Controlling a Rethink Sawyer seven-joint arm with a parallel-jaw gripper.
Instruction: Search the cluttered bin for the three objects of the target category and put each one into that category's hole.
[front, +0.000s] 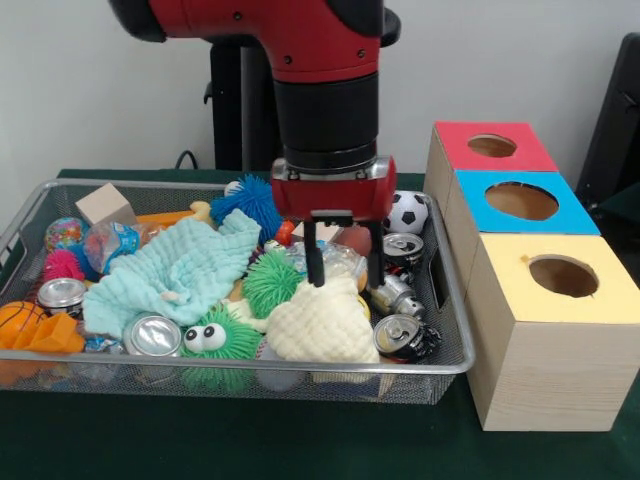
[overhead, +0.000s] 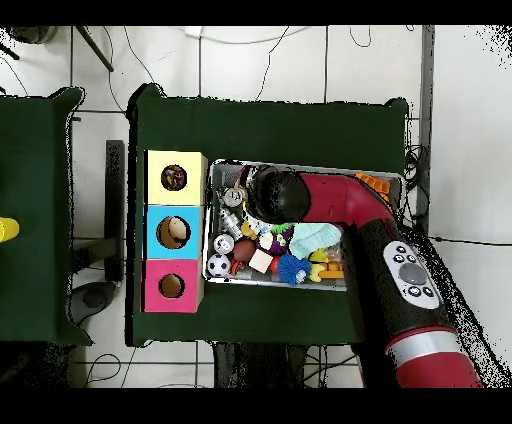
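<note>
A wire mesh bin (front: 300, 371) holds a jumble of toys, cloths and cans. My gripper (front: 345, 268) hangs open over its right half, just above a cream cloth (front: 320, 322), with nothing between its fingers. Several crushed drink cans lie around it: one (front: 403, 247) behind the right finger, one (front: 395, 293) beside it, one (front: 405, 337) at the front right. A green spiky ball (front: 272, 281) sits left of the fingers. In the overhead view the arm's wrist (overhead: 275, 195) hides the gripper.
Three wooden boxes with round holes stand right of the bin: red (front: 490, 148), blue (front: 520, 201), yellow (front: 562, 278); overhead they show as yellow (overhead: 175, 178), blue (overhead: 173, 232), red (overhead: 171, 286). A light blue cloth (front: 175, 270), soccer ball (front: 407, 212) and wooden block (front: 103, 205) also lie in the bin.
</note>
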